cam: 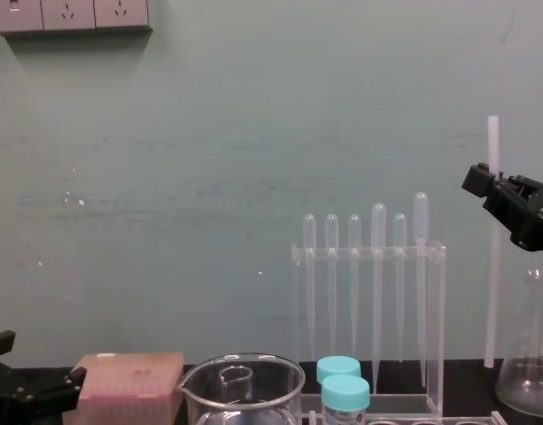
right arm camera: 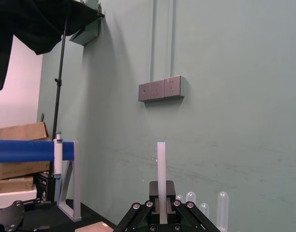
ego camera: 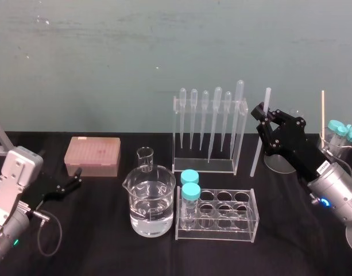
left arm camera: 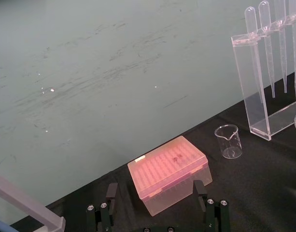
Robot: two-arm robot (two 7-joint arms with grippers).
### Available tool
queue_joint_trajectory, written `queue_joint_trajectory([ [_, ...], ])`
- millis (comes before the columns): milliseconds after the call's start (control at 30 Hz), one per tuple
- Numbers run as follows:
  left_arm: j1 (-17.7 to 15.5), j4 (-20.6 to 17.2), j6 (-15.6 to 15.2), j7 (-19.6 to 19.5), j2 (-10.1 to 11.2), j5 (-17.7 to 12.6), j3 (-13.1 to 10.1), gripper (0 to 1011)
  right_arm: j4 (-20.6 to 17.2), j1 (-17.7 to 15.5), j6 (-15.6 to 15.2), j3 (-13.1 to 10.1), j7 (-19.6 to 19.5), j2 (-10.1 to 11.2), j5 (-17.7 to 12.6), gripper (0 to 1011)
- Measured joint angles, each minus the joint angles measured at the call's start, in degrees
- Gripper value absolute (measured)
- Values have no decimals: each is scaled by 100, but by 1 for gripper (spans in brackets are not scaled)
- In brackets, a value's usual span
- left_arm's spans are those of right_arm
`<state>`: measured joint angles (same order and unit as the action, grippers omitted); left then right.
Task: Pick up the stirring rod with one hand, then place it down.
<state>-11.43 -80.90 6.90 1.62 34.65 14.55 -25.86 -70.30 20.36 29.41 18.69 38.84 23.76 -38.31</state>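
Holding the stirring rod [ego camera: 256, 152] in the right gripper [ego camera: 263, 113], jaws clamped on it close to its upper end, just right of the pipette rack [ego camera: 243, 135] and about level with the rack's top. Hanging nearly upright with a slight lean, lower end down by the foot of the rack's right wall (touching the black cloth or just clear of it: cannot tell). Parked far to the left of the rack, beyond the pink tip box [ego camera: 92, 155]: the left gripper [ego camera: 74, 180], fingers spread and empty.

Judged as mid-task: lifted, not yet laid down.

Risks from here. Gripped so high, with most of the length free below: likely to swing on any quick wrist turn and knock the rack's right wall, perhaps toppling the pipettes. Smooth and thin besides, so liable to slide or pivot in the jaws. If lowered end first onto the cloth, apt to snag and lever out of the grip. Once released, round enough to roll toward the test-tube rack [ego camera: 217, 230] in front of the pipette rack, or against the flask [cam: 530, 390] to its right.
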Motion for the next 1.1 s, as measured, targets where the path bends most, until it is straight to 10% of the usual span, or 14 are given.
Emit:
queue_joint_trajectory([
  [1100, 0, 0, 0, 0, 0, 0, 0, 1000, -216, -162, -106, -77, 560, 120, -125, 69],
])
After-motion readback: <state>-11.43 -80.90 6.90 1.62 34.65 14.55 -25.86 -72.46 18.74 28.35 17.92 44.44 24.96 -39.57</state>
